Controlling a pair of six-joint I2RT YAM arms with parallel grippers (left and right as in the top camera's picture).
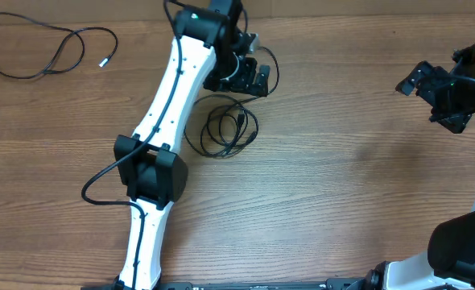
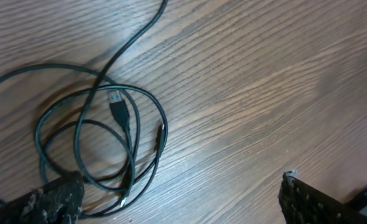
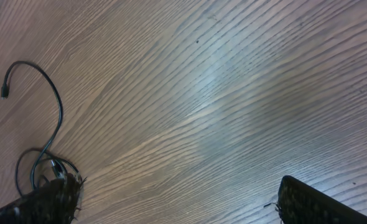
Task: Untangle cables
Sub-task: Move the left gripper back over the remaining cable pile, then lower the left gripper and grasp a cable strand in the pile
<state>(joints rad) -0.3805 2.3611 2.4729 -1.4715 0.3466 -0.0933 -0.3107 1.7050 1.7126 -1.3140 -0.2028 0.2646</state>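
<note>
the left gripper [image 2: 180, 190] has its black fingers spread wide apart, clamped on nothing. it hangs over a coiled thin black cable [image 2: 102, 138] lying flat on the brown wood-grain table [image 2: 264, 74], with a small plug end inside the ring. one finger overlaps the coil's edge in the wrist view; i cannot tell if they touch. the right gripper [image 3: 177, 196] is just as wide and empty, well apart from the coil. a second loose thin black cable [image 1: 48, 50], silvery-tipped, lies alone at the far left.
</note>
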